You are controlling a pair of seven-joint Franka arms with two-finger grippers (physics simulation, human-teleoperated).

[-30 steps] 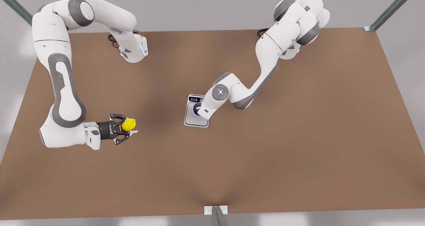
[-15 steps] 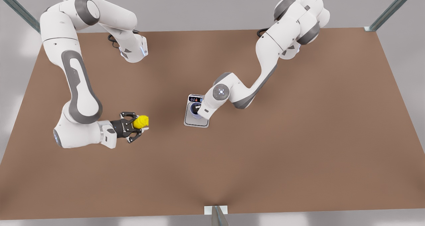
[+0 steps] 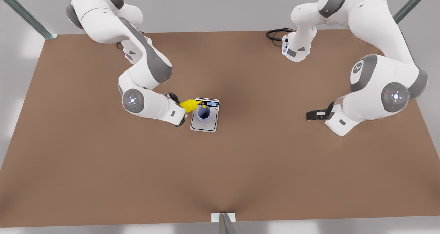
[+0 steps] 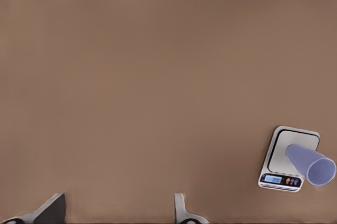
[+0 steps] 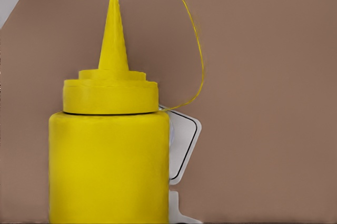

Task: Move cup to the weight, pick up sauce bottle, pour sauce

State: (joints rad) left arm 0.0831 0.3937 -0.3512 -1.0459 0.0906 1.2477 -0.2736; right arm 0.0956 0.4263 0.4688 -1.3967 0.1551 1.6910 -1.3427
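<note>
My right gripper (image 3: 181,107) clamps the smooth yellow sauce bottle (image 3: 188,105), tipped toward the cup (image 3: 203,114).
The tapered lavender cup stands on the flat silver weight (image 3: 205,123); my left gripper (image 3: 311,115) waits well apart, fingers (image 4: 181,211) spread.

Front view overhead, far; left wrist view high, downward; right wrist view close; all share weight (image 3: 205,115).

Brown table (image 3: 240,165), black cable (image 3: 275,34).
</note>
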